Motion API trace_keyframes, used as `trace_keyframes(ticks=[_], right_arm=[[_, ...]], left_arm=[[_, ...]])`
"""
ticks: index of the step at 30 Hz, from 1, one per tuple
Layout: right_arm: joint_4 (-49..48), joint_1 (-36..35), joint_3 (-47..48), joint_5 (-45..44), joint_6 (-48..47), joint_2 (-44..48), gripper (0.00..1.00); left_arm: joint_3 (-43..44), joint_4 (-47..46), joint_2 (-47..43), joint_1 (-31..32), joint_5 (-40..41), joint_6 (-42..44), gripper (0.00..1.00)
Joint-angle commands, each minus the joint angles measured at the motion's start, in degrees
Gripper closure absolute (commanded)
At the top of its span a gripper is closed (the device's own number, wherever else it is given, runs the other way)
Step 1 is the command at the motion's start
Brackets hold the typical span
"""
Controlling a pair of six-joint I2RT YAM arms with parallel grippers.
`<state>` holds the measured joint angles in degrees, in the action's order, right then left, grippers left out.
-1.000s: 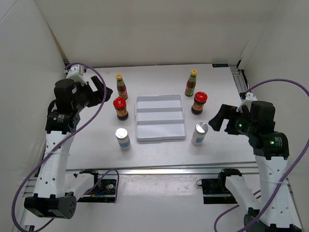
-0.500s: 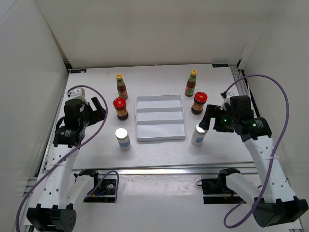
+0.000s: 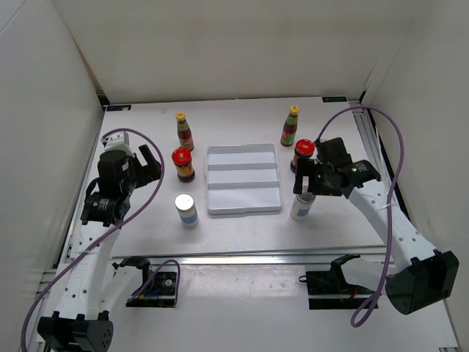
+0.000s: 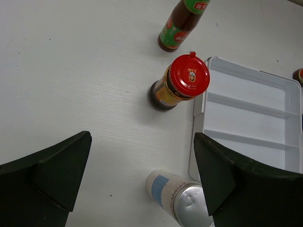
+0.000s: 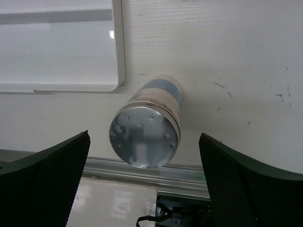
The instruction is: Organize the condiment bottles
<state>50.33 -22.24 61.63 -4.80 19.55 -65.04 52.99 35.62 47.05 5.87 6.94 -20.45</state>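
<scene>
Right wrist shows the right gripper (image 5: pixel 144 136) spread wide over a shaker (image 5: pixel 149 123), seemingly without contact; the left gripper (image 4: pixel 142 136) hangs released.

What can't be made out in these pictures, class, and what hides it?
Top view: the right gripper covers the top of the right shaker.
Left wrist view: the upper edge cuts off the sauce bottle's cap; the lower edge cuts into the left shaker.
</scene>
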Motion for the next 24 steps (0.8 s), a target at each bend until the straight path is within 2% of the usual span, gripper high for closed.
trace_keyframes(ticks=[1,15,17,19,20,24], right_arm=[[-2.07,-1.31,0.34,-1.97,2.07,-1.67,0.01],[-0.15,-2.99,-1.33,-1.35,4.00,-5.98,0.01],[-0.14,-2.99,-1.86,-1.88,4.00,-5.98,0.04],[-0.14,-2.99,-2.56,-1.88,4.53,-5.98,0.10],[-0.14,-2.99,-2.56,-1.88,4.53,-5.37,0.17],[0.39,-2.99,-3.09,-2.41,4.53,-5.37,0.33]], left_arm=[[0.27,-0.64,-0.64,0.72,0.97,-0.21,0.00],[0.27,-0.64,-0.64,0.72,0.97,-0.73,0.00],[0.27,-0.64,-0.64,0.72,0.97,-0.73,0.00],[0.27,-1.16,-0.11,0.72,0.97,-0.73,0.00],[0.27,-1.16,-0.11,0.72,0.97,-0.73,0.00],[0.27,-1.16,-0.11,0.72,0.97,-0.73,0.00]])
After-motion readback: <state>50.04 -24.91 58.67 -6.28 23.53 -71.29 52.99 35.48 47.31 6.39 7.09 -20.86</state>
